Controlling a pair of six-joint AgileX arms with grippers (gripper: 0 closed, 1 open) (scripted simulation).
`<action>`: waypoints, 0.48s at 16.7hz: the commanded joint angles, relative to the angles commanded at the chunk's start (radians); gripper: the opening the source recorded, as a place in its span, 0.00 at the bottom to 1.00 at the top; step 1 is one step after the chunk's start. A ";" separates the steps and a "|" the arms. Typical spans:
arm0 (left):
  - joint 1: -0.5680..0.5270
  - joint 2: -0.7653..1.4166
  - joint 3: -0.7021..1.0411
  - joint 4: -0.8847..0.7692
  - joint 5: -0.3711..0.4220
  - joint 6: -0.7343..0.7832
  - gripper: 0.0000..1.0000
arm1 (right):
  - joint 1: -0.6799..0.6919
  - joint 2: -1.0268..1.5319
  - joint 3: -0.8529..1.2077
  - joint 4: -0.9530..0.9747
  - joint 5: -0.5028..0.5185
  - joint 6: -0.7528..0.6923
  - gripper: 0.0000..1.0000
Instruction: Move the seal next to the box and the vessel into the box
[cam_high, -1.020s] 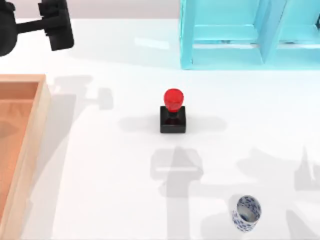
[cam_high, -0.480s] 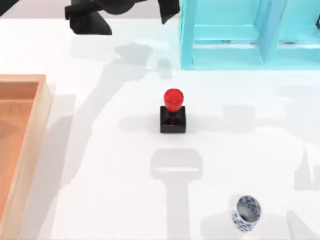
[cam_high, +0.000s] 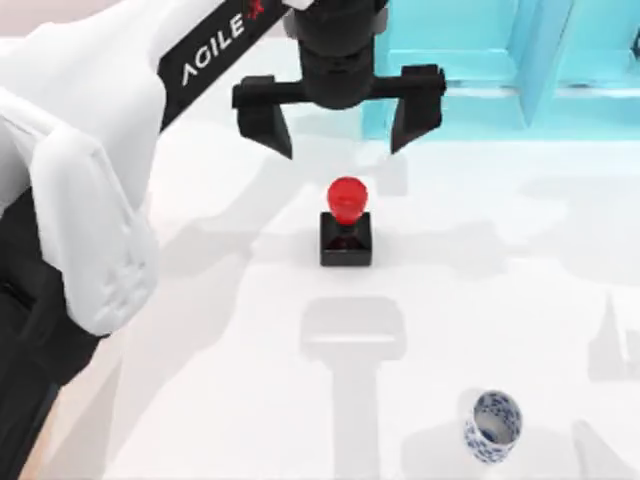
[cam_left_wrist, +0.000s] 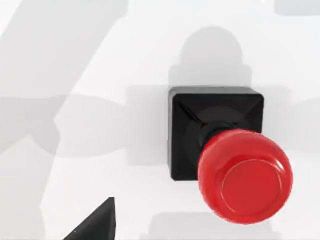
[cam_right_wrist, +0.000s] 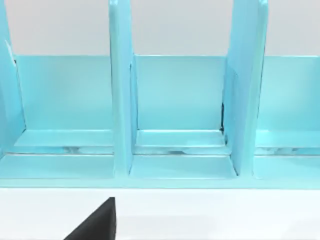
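a: hovering at 12 o'clock of the seal (cam_high: 346, 222), the left gripper (cam_high: 340, 125) hangs with its jaws spread wide, one finger (cam_high: 266, 118) out at about 10 o'clock of the red knob and the other at about 2 o'clock. neither touches it.

b: and the seal itself?

a: upright on the white table (cam_high: 500, 280), near the middle, red knob on the black square base. from the left wrist it sits close below, knob toward the camera, with a dark fingertip (cam_left_wrist: 95, 225) at the edge.

b: where's the vessel?

a: at roughly 5 o'clock from the seal, well apart, standing near the table's front edge: the vessel (cam_high: 492, 425), white with blue pattern, mouth up.

b: the box?

a: hidden under the left arm (cam_high: 80, 200), which crosses the left side of the top view.

b: right gripper?

a: its wrist view faces the cyan shelf (cam_right_wrist: 175, 115), one dark fingertip (cam_right_wrist: 95, 225) showing; i cannot tell how its jaws stand.
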 joint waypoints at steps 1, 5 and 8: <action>-0.010 0.030 0.029 -0.028 -0.004 -0.006 1.00 | 0.000 0.000 0.000 0.000 0.000 0.000 1.00; -0.028 0.072 0.077 -0.078 -0.012 -0.016 1.00 | 0.000 0.000 0.000 0.000 0.000 0.000 1.00; -0.028 0.072 0.077 -0.078 -0.012 -0.016 1.00 | 0.000 0.000 0.000 0.000 0.000 0.000 1.00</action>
